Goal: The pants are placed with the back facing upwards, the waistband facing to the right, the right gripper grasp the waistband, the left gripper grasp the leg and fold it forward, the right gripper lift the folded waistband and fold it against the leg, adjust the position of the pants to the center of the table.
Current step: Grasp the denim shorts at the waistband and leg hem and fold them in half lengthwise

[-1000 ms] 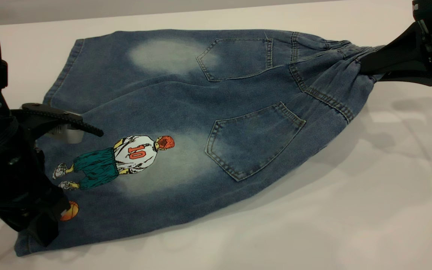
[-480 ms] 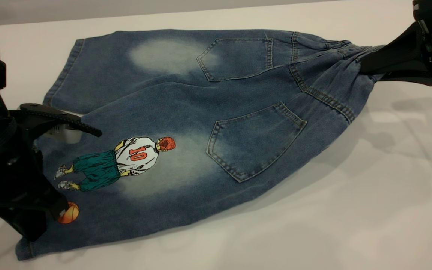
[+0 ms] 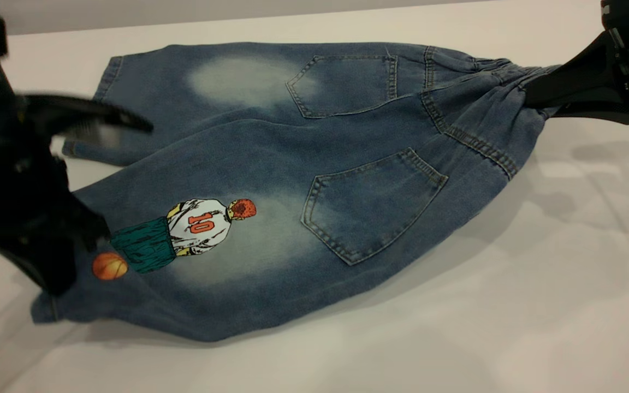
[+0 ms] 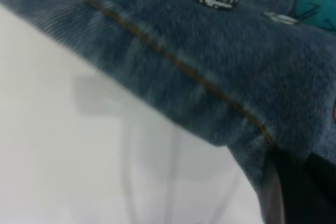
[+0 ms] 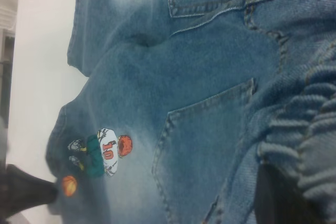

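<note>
Pants (image 3: pixel 314 164) lie back-up across the counter (image 3: pixel 511 305), stretched between your two pincers. The waistband (image 3: pixel 503 87) end is bunched into the right pincer (image 3: pixel 533 98), and the printed leg (image 3: pixel 183 240) runs out to the left pincer (image 3: pixel 69 256).

Your biggest risk is the whole garment sliding. Both pincers hold opposite ends, so if the left one carries the leg forward faster than the cloth allows, the denim will drag over the smooth counter instead of folding along a clean line.

Next, the right grip. That pincer is clamped on a gathered wad of waistband, not a flat edge. I judge that a sideways tug could pull the ruffles out from between the fingers, or leave only one layer held.

Then the left grip. That pincer is clamped on the hem corner of the leg, just beside the orange ball (image 3: pixel 110 266), and the hem looks lifted off the counter. It holds only a small bite at the very edge, so heavy denim may slip free mid-fold. The plain leg (image 3: pixel 145 93) lies just beyond this pincer, and its wrist camera mount hangs over that hem, so it could snag there.

The counter is plain, pale and glossy, with soft shadows under the cloth and bare space around the pants. Beyond the far edge only a dim grey wall (image 3: pixel 183 11) shows.
</note>
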`<act>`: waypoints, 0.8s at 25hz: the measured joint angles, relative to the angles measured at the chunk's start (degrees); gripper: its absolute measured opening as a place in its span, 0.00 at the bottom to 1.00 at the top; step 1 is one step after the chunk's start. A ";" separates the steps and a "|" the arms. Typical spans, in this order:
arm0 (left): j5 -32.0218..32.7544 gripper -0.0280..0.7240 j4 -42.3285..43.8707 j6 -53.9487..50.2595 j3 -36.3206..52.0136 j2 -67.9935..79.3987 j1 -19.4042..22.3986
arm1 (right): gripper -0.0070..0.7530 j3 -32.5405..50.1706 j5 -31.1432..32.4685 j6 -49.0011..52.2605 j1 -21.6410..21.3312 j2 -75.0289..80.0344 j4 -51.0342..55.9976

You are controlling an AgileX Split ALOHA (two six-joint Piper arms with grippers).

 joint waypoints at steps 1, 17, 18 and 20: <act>1.38 0.10 0.31 0.06 -0.19 -1.26 0.00 | 0.07 0.00 0.00 0.00 0.00 0.00 0.00; 3.11 0.10 0.31 -0.07 -0.19 -20.48 0.05 | 0.07 -3.77 0.05 4.56 0.00 0.00 -1.94; 1.72 0.10 -0.32 -0.24 -0.19 -20.48 0.05 | 0.07 -4.24 0.05 5.18 0.00 0.00 -2.26; -1.49 0.10 -1.63 -0.46 -0.19 -20.38 0.05 | 0.07 -5.34 0.05 6.38 0.00 0.00 -2.60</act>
